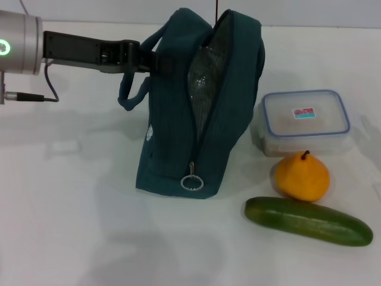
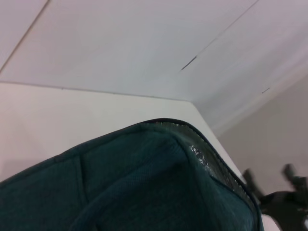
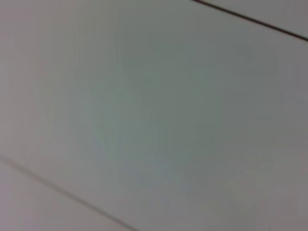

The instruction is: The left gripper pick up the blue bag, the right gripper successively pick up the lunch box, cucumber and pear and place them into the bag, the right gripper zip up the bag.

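Standing upright near the middle of the white table (image 1: 71,226), the blue bag (image 1: 172,149) has its zipper undone along the top and down the near face, silver foil lining showing in the gap and the metal ring pull (image 1: 192,182) hanging low near the base. The left gripper (image 1: 156,62) reaches in from the table's left edge and meets the bag at its upper far-left corner, beside one loop handle (image 1: 128,89); cannot tell whether its fingers are apart or clamped on fabric. The left wrist view shows the bag's top rim and lining close up. Toward the right edge lies the lunch box (image 1: 305,119), lid on, just beside the bag. The pear (image 1: 302,176) sits in front of it, stem up, and the cucumber (image 1: 308,221) lies lengthwise nearer the front edge, close to the pear. The right gripper is open, in sight at the right edge of the left wrist view.
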`<state>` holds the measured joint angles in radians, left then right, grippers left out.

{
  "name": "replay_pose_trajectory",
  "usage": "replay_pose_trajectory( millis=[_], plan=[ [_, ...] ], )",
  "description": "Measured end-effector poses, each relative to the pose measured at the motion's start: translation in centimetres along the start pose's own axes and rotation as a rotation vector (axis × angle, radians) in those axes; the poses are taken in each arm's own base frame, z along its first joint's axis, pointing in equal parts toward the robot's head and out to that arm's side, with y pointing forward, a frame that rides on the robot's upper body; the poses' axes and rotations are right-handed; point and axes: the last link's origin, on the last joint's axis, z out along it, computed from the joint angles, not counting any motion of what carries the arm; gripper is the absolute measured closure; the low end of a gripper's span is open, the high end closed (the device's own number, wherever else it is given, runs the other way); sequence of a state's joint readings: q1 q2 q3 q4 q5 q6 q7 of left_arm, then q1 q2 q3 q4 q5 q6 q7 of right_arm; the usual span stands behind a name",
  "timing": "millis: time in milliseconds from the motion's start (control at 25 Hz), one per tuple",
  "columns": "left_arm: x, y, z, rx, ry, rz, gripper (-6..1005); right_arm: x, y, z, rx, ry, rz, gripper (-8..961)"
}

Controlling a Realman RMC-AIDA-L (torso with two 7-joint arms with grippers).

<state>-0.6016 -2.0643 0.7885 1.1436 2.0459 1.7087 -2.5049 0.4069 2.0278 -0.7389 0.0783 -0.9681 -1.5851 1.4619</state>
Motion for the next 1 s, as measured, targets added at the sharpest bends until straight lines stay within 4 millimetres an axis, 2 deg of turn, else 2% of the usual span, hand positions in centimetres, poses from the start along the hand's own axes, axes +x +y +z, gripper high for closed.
replay_pose_trajectory(
  millis=[160, 400, 640, 1000],
  plan=[
    [0.0, -0.2, -0.1, 0.006, 0.018, 0.039, 936, 0.4, -1.4, 0.0, 0.099, 0.010, 0.086, 66],
    [-0.1, -0.4, -0.2, 0.012, 0.027, 0.097, 935, 0.8, -2.5, 0.5, 0.179, 0.022, 0.158, 67],
    [0.1, -0.5, -0.2, 0.024, 0.040, 0.130, 935, 1.8, -2.9, 2.1, 0.226, 0.076, 0.178, 75],
    [0.1, -0.6, -0.3, 0.027, 0.041, 0.147, 934, 2.5, -3.3, 2.8, 0.265, 0.119, 0.194, 93]
  ],
)
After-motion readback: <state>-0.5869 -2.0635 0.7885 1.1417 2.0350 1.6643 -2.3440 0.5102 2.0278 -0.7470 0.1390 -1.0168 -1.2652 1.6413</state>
